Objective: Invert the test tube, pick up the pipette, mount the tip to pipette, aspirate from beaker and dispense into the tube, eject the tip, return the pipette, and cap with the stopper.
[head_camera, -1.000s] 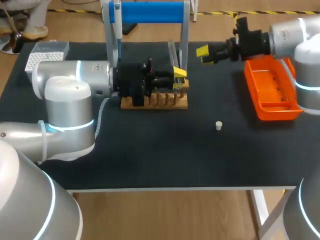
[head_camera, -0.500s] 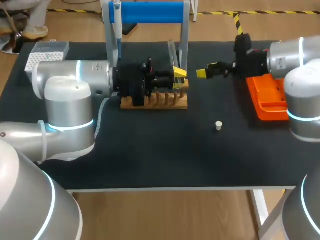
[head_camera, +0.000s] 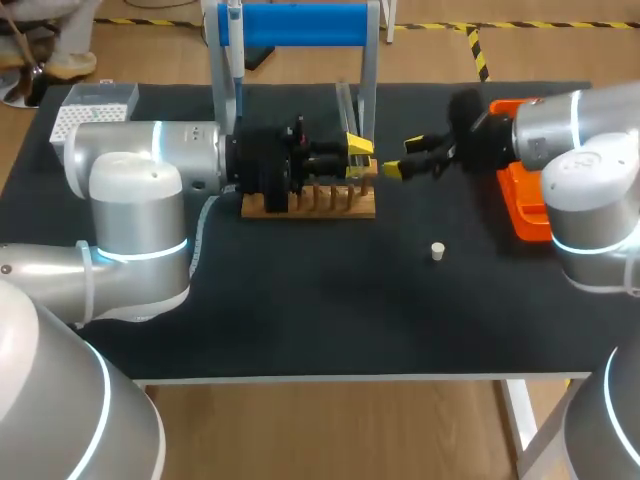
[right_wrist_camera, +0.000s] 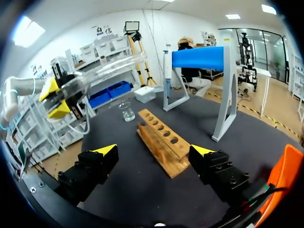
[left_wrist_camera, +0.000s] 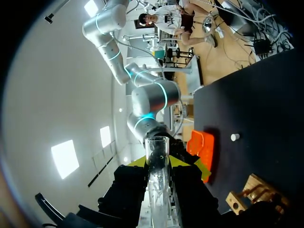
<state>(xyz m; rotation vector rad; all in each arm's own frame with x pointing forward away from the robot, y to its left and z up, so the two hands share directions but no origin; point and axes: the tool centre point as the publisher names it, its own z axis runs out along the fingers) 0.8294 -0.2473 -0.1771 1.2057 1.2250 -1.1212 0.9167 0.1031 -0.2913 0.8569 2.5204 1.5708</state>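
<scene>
**Tube lies crosswise to the right jaws, ahead of them and higher**

Nearest me on the black surface point(head_camera: 330, 310) stands the small white stopper point(head_camera: 437, 251), well apart from everything else. Beyond it, by the end of the pale wooden tube rack point(head_camera: 310, 203) and raised clear of it, my left arm point(head_camera: 150, 150) reaches in level. The left jaws pinch the clear glass test tube point(right_wrist_camera: 102, 71) near one end. The tube lies close to level, its long axis running away from me toward the blue-topped pipette stand point(head_camera: 292, 25). The left wrist view shows an open rim at its pinched end.

My right arm point(head_camera: 575, 150) comes in from the opposite side. The right jaws are spread wide and hold nothing, their tips just beside the left jaws in the head view. Seen from the right wrist, the tube sits ahead of the spread jaws and above them, not between them, and crosswise to their reach.

I judge the inversion step is in hand. The right arm looks placed to take the free length, and would need to rise and ease forward past the left pinch. Farther off, beyond the rack, stands the small clear glass beaker point(right_wrist_camera: 127, 111).
</scene>
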